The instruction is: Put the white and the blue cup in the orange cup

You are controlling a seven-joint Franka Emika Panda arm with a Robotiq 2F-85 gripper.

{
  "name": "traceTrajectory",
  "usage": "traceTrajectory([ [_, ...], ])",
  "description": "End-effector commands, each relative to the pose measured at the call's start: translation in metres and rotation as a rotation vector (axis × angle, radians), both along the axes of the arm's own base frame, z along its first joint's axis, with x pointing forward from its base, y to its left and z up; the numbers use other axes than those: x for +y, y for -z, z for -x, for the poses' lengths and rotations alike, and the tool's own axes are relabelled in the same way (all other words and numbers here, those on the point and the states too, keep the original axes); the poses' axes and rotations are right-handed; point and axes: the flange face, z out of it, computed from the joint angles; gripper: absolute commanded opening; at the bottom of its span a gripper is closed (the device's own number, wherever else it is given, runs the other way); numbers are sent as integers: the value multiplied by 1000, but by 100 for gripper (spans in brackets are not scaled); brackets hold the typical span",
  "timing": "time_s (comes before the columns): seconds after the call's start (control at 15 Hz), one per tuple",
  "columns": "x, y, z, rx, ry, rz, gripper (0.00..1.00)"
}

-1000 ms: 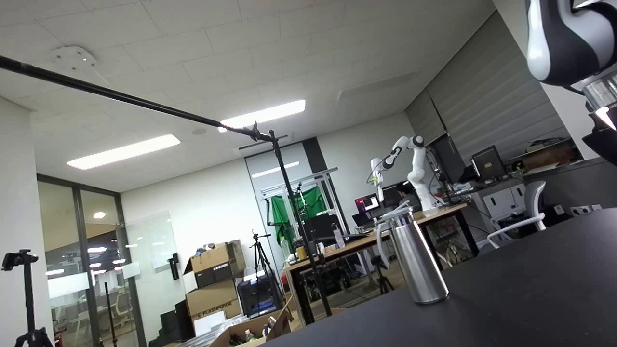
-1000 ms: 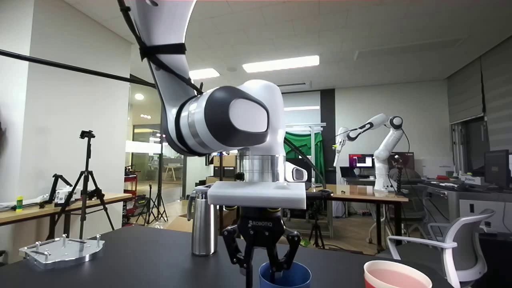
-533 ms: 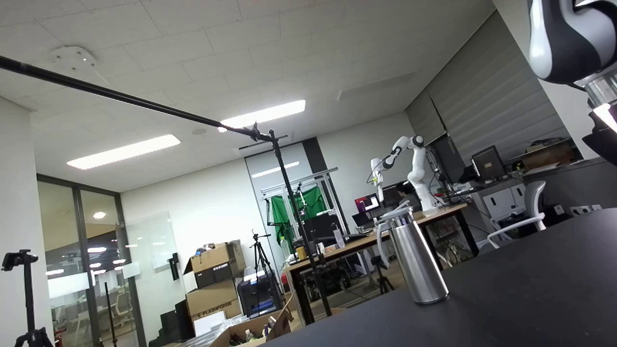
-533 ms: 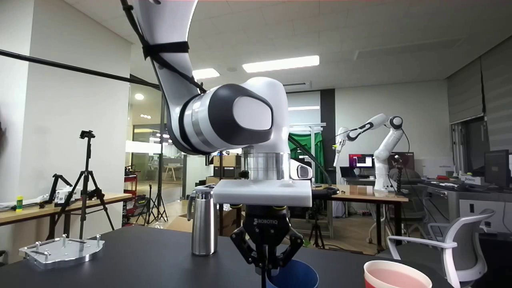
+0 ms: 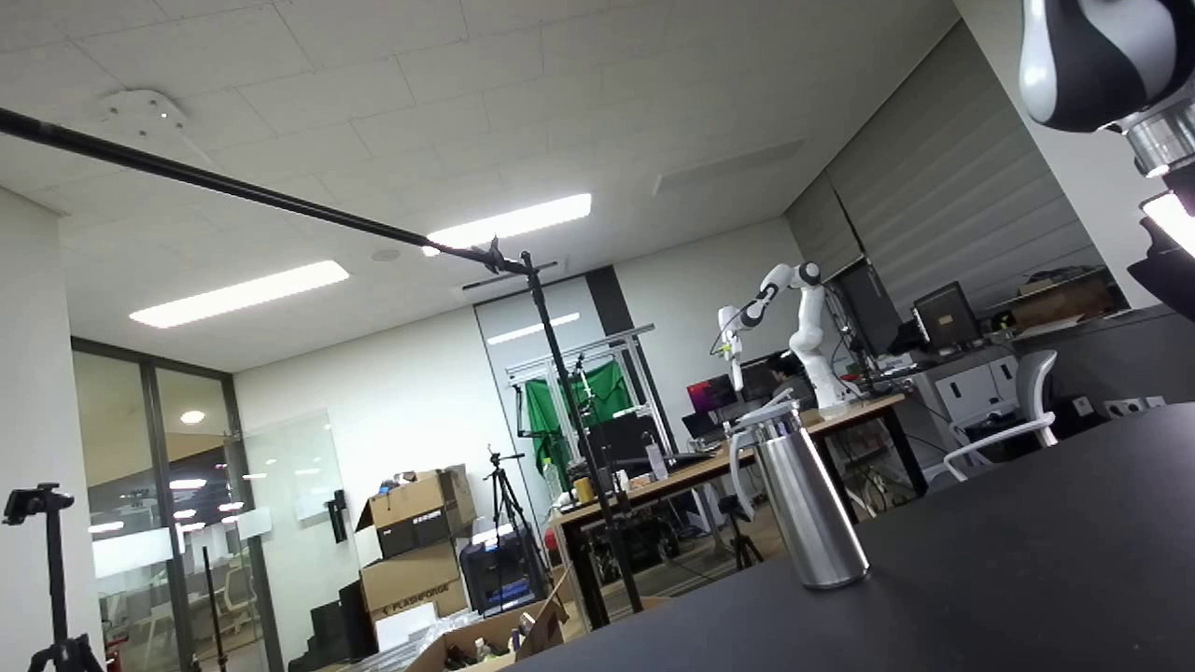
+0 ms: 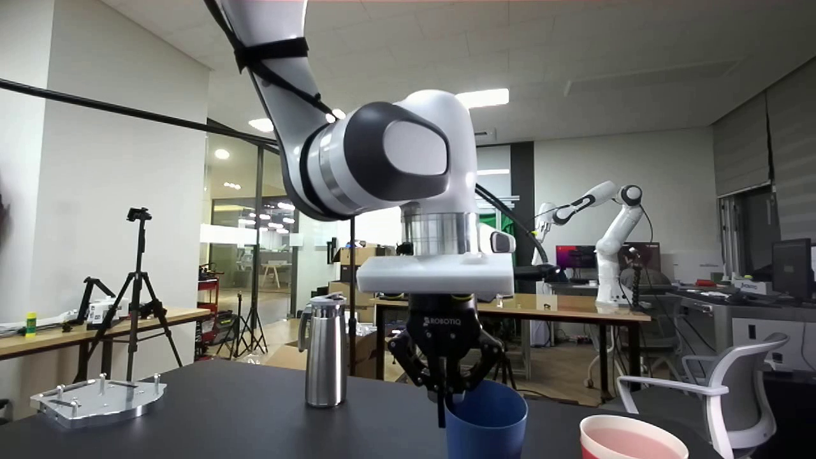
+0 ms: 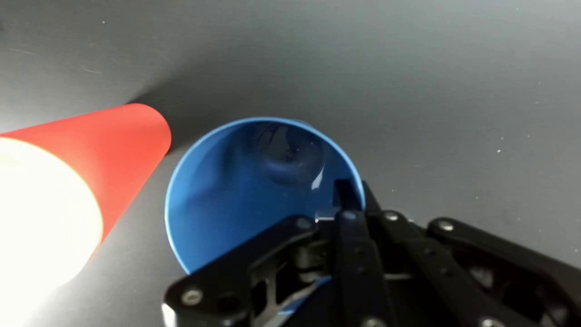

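Observation:
My gripper (image 6: 446,408) is shut on the rim of the blue cup (image 6: 488,440), one finger inside the wall and one outside. In the wrist view the fingertips (image 7: 346,193) pinch the right side of the blue cup (image 7: 245,195), whose mouth faces up. To its left stands the orange cup (image 7: 122,136), reddish, with a glaring pale mouth. An exterior view shows this orange cup (image 6: 591,446) at the lower right, pale-rimmed and pinkish inside, apart from the blue one. I cannot tell whether the white cup sits within it; no separate white cup shows.
A steel jug (image 6: 326,357) stands on the black table (image 6: 242,414), behind and left of the gripper. At the table's left lies a metal plate with posts (image 6: 99,401). A grey chair (image 6: 733,395) is beyond the table at the right.
The gripper's fingers have come together on the blue cup's rim. Gripper and cup have since risen and shifted right in an exterior view. The orange cup has stayed put.

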Motion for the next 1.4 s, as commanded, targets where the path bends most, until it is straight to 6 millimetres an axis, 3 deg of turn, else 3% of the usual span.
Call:
traceTrajectory([
  [0.0, -8, -37, -2, -27, 73, -51, 1],
  [0.33, -19, -88, -6, -80, 144, -105, 1],
  [0.8, -44, -162, -31, -181, 198, -51, 1],
  [1.0, -57, -175, -40, -178, 243, -17, 1],
  [1.33, -80, -181, -48, -136, 320, 69, 1],
])
